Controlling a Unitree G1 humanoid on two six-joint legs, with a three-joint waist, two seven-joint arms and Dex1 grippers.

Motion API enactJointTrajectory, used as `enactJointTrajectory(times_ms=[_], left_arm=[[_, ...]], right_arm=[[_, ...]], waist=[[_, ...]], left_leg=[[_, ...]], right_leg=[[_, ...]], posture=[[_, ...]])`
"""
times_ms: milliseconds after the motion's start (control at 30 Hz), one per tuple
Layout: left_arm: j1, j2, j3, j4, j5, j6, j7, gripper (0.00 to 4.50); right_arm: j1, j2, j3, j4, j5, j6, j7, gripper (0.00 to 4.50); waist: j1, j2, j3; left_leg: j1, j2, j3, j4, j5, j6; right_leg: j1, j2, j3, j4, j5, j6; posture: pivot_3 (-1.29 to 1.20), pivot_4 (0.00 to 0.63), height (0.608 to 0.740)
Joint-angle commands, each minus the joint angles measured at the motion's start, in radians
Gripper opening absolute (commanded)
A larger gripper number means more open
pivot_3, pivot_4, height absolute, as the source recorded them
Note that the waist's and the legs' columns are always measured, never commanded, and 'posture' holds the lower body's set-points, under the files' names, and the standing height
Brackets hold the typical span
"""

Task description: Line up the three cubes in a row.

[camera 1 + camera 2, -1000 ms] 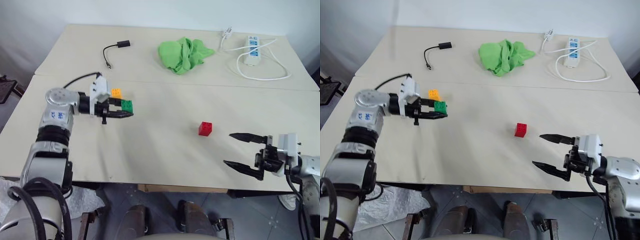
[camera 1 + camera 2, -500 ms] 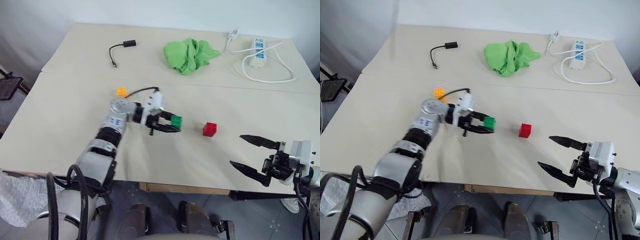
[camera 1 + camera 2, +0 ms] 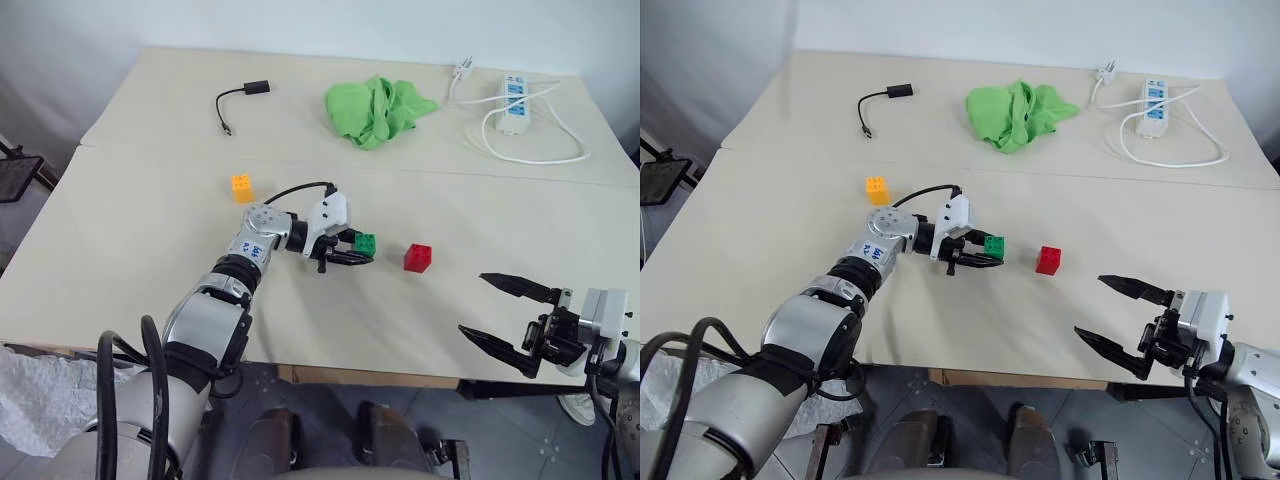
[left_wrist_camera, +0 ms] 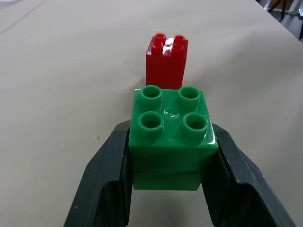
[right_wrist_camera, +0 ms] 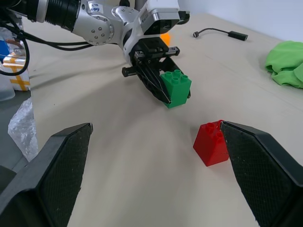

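The left hand (image 3: 358,250) grips the green cube (image 3: 365,242) between its two black fingers (image 4: 106,179), studs up, near the middle of the surface (image 3: 150,230). The red cube (image 3: 418,257) sits on the surface just beyond the green one, a small gap between them. The orange-yellow cube (image 3: 241,187) rests well apart, farther back on the robot's left. The right hand (image 3: 500,317) hangs at the near right edge, its fingers spread wide around nothing
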Motion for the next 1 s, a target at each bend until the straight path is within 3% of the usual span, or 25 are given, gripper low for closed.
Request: enactJointTrajectory(times_ms=[33,233,567,1000], left_arm=[[-0.033,0.002,0.006,0.01,0.015,0.002,-0.016,1.65],[-0.043,-0.011,0.037,0.038,0.01,0.071,-0.008,1.65],[-0.033,0.007,0.032,0.044,0.067,0.032,0.075,4.48],[-0.037,0.018,0.054,0.048,0.079,0.019,0.115,4.48]], right_arm=[[0.003,0.0,-0.01,-0.032,0.014,0.003,-0.01,4.5],[0.015,-0.007,-0.011,-0.053,0.021,0.027,-0.018,4.5],[0.021,-0.006,-0.009,-0.074,0.02,0.051,-0.031,4.5],[-0.005,-0.015,0.013,-0.076,0.018,0.071,-0.021,4.5]], waist=[[0.0,0.0,0.0],[-0.001,0.0,0.0],[-0.001,0.0,0.0],[-0.001,0.0,0.0]], left_leg=[[0.0,0.0,0.0,0.0,0.0,0.0],[0.0,0.0,0.0,0.0,0.0,0.0],[0.0,0.0,0.0,0.0,0.0,0.0],[0.0,0.0,0.0,0.0,0.0,0.0]], right_leg=[[0.0,0.0,0.0,0.0,0.0,0.0],[0.0,0.0,0.0,0.0,0.0,0.0],[0.0,0.0,0.0,0.0,0.0,0.0],[0.0,0.0,0.0,0.0,0.0,0.0]], posture=[[0.0,0.15,0.74],[0.0,0.15,0.74],[0.0,0.15,0.74],[0.0,0.15,0.74]])
